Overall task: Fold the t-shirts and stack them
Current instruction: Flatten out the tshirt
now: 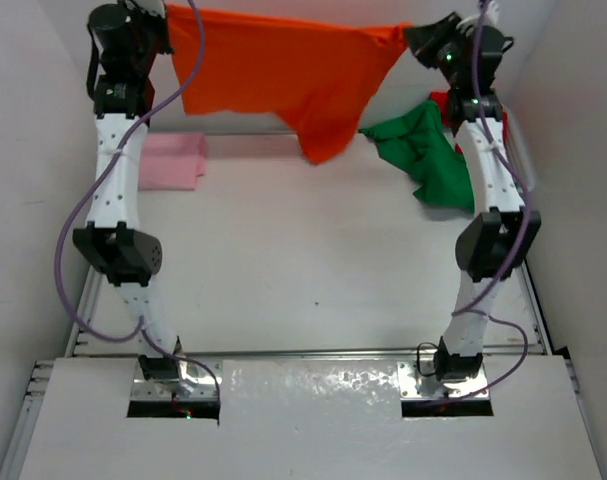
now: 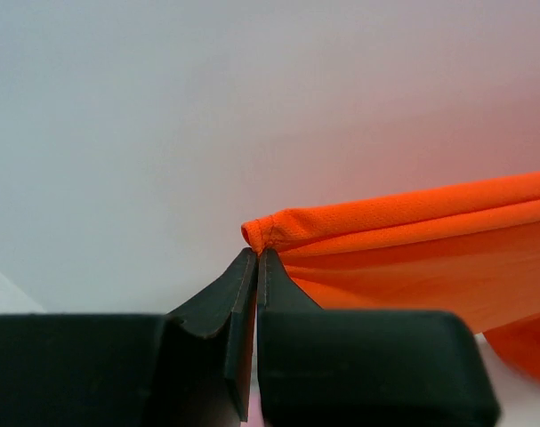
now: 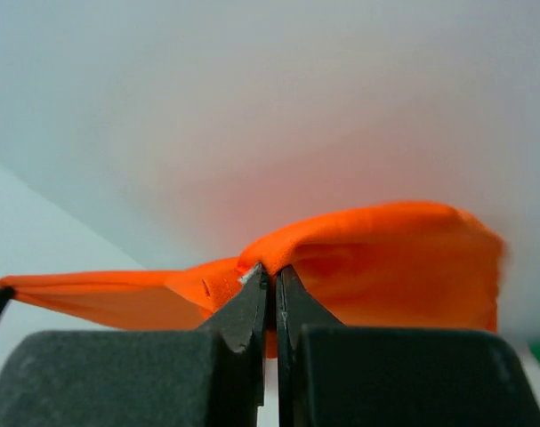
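Observation:
The bright orange t-shirt (image 1: 283,65) hangs stretched in the air across the far end of the table, held by both arms. My left gripper (image 2: 256,253) is shut on its hemmed corner (image 2: 278,229) at the far left. My right gripper (image 3: 274,271) is shut on a bunched fold of the same shirt (image 3: 376,258) at the far right. A pink t-shirt (image 1: 171,160) lies folded flat at the far left. A green t-shirt (image 1: 423,152) lies crumpled at the far right. A bit of the red t-shirt (image 1: 441,100) shows behind the green one.
White walls close in the table on the left, right and back. A metal rail (image 1: 313,352) runs along the near edge, in front of the arm bases. The white table surface (image 1: 303,260) spreads between the arms.

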Robot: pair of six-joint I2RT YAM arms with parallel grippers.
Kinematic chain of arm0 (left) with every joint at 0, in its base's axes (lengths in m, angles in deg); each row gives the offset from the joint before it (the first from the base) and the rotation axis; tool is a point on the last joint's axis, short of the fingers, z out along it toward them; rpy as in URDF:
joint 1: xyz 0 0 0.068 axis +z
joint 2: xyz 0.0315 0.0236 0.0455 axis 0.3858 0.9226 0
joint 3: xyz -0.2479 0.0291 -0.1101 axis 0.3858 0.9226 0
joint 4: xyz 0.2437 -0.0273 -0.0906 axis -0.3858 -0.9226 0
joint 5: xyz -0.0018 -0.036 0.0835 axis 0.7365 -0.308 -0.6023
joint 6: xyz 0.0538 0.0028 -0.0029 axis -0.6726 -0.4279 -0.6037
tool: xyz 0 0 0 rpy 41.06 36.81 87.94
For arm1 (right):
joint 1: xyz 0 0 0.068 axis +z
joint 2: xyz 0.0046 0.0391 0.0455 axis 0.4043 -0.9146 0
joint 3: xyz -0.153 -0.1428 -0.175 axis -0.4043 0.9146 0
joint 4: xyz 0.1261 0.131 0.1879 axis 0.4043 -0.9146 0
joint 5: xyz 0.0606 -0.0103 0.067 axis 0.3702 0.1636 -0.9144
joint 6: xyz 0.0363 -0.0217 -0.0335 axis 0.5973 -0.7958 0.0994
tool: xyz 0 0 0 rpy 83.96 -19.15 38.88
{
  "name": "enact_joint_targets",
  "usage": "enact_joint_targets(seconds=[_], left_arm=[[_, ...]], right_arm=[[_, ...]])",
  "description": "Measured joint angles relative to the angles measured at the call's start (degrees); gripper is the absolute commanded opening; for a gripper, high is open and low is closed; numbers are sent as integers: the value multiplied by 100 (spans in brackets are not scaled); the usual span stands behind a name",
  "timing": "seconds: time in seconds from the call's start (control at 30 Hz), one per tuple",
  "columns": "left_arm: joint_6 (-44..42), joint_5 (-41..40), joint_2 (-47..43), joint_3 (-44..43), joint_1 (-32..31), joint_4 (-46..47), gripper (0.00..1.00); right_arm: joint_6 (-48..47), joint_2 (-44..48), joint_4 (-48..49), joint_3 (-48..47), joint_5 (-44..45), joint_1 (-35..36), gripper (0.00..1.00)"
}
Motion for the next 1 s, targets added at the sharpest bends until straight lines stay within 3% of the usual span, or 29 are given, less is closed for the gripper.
enact_joint_targets(seconds=[0.13, 0.2, 0.4, 0.53, 0.67, 0.83, 1.0], left_arm=[[-57, 264, -846, 413, -46, 485, 0], [-133, 339, -1158, 839, -44, 656, 0], [-560, 461, -2013, 3488, -33, 691, 0], [-940, 485, -2339, 5128, -9, 240, 0], [-1287, 603, -2990, 6666, -7, -269, 0], [-1508, 507, -4065, 8419, 2, -717, 0], [-1493, 317, -4481, 9670, 63, -826, 0]], right_arm=[[-39, 911, 728, 181, -37, -4, 0], [-114, 1436, 1145, 848, -116, 4, 0], [-570, 2815, 1740, 4151, -295, 0, 0], [-925, 3488, 1572, 6472, -479, 2, 0], [-1226, 4743, 1154, 8741, -496, 157, 0], [-1320, 6533, 940, 10413, -146, 802, 0], [-1058, 6682, 1075, 11634, -79, 1132, 0]])
